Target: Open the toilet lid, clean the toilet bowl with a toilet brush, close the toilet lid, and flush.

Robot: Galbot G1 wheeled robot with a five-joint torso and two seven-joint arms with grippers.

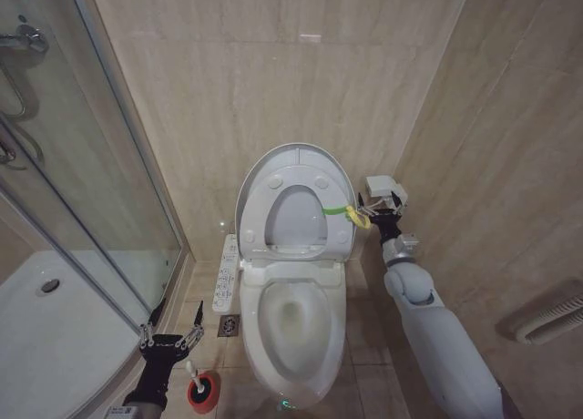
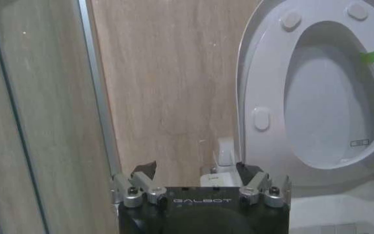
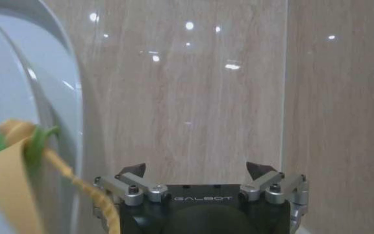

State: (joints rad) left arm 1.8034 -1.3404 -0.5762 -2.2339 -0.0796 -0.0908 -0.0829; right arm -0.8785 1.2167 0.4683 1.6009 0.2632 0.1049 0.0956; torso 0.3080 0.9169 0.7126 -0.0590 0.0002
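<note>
The toilet lid (image 1: 296,157) stands raised against the back wall, and the seat ring (image 1: 261,209) is up against it. Below them the toilet bowl (image 1: 293,314) lies uncovered. The toilet brush (image 1: 201,388) sits in its red holder on the floor, left of the bowl. My left gripper (image 1: 173,324) hangs open just above and left of the brush, holding nothing. My right gripper (image 1: 380,199) is open beside the lid's right edge, close to a green and yellow strap (image 1: 346,211). The left wrist view shows the left gripper (image 2: 196,168) facing the back wall, with the lid (image 2: 330,97) off to the right. In the right wrist view the right gripper (image 3: 196,168) sits beside the strap (image 3: 11,170).
A long white button panel (image 1: 225,273) runs along the bowl's left side, with a floor drain (image 1: 229,325) below it. The shower's glass wall (image 1: 91,191) and white tray (image 1: 36,337) close off the left. A white box (image 1: 384,187) sits on the right wall behind the right gripper.
</note>
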